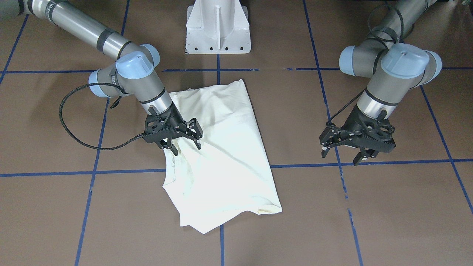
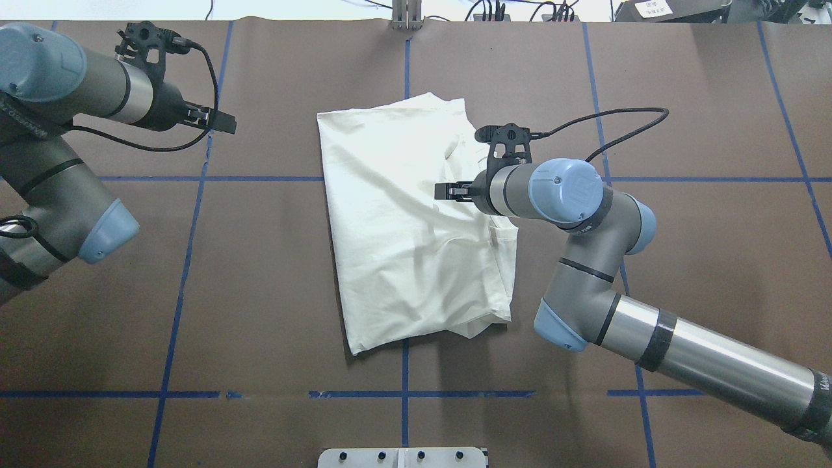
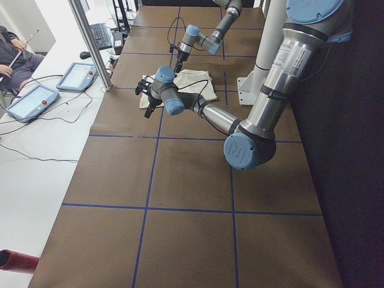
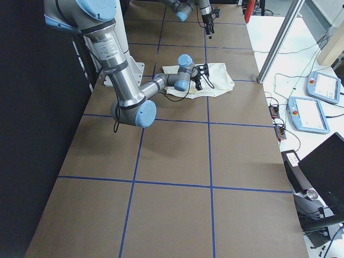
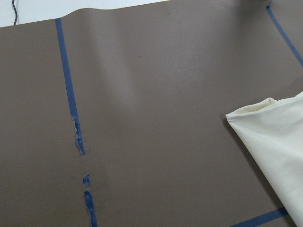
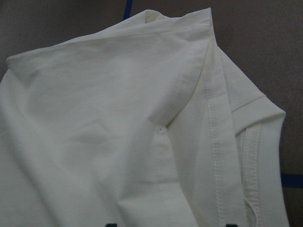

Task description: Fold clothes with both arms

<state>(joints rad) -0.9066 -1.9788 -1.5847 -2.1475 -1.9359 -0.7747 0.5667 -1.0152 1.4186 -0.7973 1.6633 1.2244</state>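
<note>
The cream-white T-shirt (image 1: 225, 155) lies folded in the middle of the table, plain side up; its cat print is hidden. It also shows in the overhead view (image 2: 390, 221). My right gripper (image 1: 186, 145) is open and empty, its tips just above or touching the shirt's edge on my right; which, I cannot tell. From above it sits over that edge (image 2: 448, 191). The right wrist view shows seams and folded layers of the shirt (image 6: 118, 132). My left gripper (image 1: 340, 156) is open and empty above bare table, well off the shirt. The left wrist view shows a shirt corner (image 5: 279, 137).
The white metal pedestal base (image 1: 218, 29) stands at my side of the table, behind the shirt. Blue tape lines (image 2: 188, 260) cross the brown table. An operator (image 3: 15, 51) sits beyond the table's far side with teach pendants (image 3: 36, 99).
</note>
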